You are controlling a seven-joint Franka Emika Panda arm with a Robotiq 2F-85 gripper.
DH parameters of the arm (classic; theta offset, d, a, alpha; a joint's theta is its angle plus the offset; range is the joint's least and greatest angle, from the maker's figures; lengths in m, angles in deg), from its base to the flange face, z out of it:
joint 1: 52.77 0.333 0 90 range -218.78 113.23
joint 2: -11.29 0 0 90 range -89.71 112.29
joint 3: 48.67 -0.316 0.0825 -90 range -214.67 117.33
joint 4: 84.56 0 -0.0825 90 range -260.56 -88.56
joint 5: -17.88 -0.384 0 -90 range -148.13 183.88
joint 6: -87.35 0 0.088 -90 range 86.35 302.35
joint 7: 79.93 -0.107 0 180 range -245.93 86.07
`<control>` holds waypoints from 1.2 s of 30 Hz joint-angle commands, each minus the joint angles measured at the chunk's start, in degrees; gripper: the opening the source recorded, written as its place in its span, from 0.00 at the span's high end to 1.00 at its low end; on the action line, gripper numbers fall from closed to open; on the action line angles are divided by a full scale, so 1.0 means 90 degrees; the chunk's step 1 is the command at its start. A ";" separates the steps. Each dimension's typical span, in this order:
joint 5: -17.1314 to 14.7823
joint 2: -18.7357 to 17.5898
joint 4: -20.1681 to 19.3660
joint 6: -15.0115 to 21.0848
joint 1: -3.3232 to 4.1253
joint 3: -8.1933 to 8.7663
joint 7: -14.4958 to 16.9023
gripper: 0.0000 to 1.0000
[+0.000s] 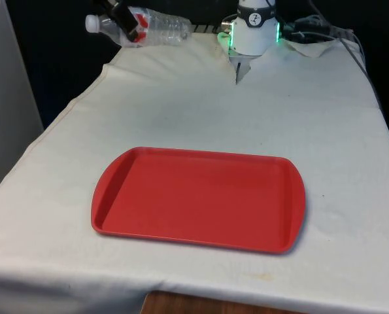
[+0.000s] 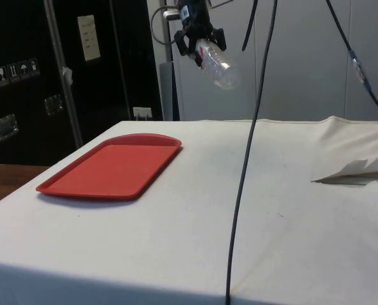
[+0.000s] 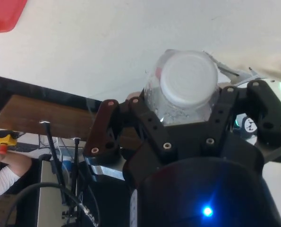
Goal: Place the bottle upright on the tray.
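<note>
A clear plastic bottle [image 1: 152, 27] with a white cap and a red label hangs nearly level, high above the table's far edge at the front view's left. My black gripper [image 1: 126, 19] is shut on the bottle near its cap end. From the side, the gripper [image 2: 200, 43] holds the bottle [image 2: 219, 66] tilted, its base end lower. In the wrist view the bottle's white cap [image 3: 188, 84] faces the camera between the black fingers [image 3: 154, 127]. The red tray [image 1: 199, 197] lies flat with nothing on it near the table's front, far below the bottle.
The white cloth is rumpled around the robot's base [image 1: 254, 33] at the far end. A black cable [image 2: 249, 152] hangs down through the side view. A person's arm [image 3: 5, 172] and a wooden board [image 3: 41, 118] show in the wrist view.
</note>
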State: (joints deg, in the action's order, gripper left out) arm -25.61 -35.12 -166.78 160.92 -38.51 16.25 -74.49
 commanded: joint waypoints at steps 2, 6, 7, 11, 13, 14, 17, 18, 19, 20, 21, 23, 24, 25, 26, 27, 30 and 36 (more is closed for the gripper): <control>-0.0102 0.0121 -0.0172 0.0216 0.0159 0.0013 0.0038 0.68; -0.0146 0.0185 -0.0229 0.0255 0.0210 -0.0025 0.0089 0.68; -0.0166 0.0197 -0.0236 0.0261 0.0223 -0.0038 0.0102 0.68; -0.0229 0.0223 -0.0255 0.0274 0.0267 -0.0045 0.0146 0.68; -0.0299 0.0236 -0.0261 0.0274 0.0312 -0.0051 0.0191 0.68; -0.0318 0.0236 -0.0261 0.0274 0.0325 -0.0051 0.0210 0.68; -0.0376 0.0242 -0.0267 0.0274 0.0376 -0.0057 0.0248 0.68; -0.0414 0.0248 -0.0267 0.0274 0.0401 -0.0057 0.0274 0.68; -0.0433 0.0248 -0.0261 0.0274 0.0420 -0.0057 0.0286 0.68; -0.0388 0.0178 -0.0146 0.0115 0.0325 -0.0095 0.0280 0.68; -0.0452 0.0255 -0.0261 0.0274 0.0439 -0.0057 0.0299 0.68; -0.0477 0.0261 -0.0255 0.0274 0.0471 -0.0057 0.0318 0.68; -0.0490 0.0267 -0.0248 0.0274 0.0484 -0.0057 0.0331 0.68; -0.0503 0.0274 -0.0248 0.0274 0.0497 -0.0064 0.0344 0.68; -0.0503 0.0280 -0.0242 0.0274 0.0509 -0.0070 0.0357 0.68; -0.0509 0.0286 -0.0236 0.0286 0.0509 -0.0076 0.0382 0.68; -0.0522 0.0312 -0.0229 0.0337 0.0516 -0.0115 0.0458 0.68; -0.0522 0.0318 -0.0191 0.0363 0.0477 -0.0146 0.0738 0.68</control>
State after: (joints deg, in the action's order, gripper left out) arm -29.96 -32.60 -168.10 163.32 -34.50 14.81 -68.19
